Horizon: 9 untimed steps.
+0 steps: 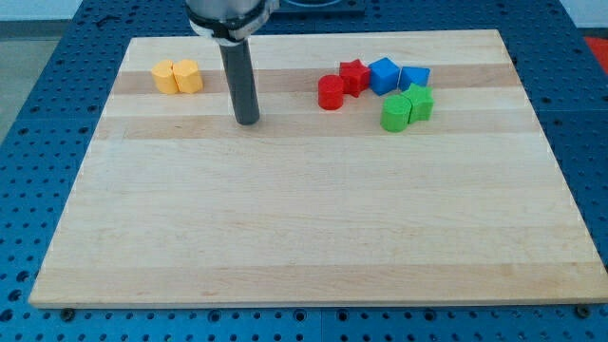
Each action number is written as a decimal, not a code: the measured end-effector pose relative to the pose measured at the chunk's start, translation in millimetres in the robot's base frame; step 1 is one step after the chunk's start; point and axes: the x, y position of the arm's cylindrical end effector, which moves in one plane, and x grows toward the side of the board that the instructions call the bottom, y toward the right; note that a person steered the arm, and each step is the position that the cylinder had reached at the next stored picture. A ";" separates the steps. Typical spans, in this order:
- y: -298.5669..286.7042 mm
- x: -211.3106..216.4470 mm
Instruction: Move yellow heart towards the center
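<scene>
Our rod has no fingers to open or close and holds nothing; my tip (pixel 247 121) rests on the table (pixel 304 237), to the right of and slightly nearer than the two yellow blocks. Which one is the yellow heart (pixel 188 76) we can hardly tell; we take the left one, touching the other yellow block (pixel 165 77). Both sit at the far left, well apart from the centre, so the push looks not yet begun. The pale wooden table lies on a blue perforated base (pixel 38 142). Red, blue and green blocks (pixel 380 87) cluster at the far right.
</scene>
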 end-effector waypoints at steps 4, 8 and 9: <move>-41.9 -118.7; -128.2 -49.4; -103.4 -29.3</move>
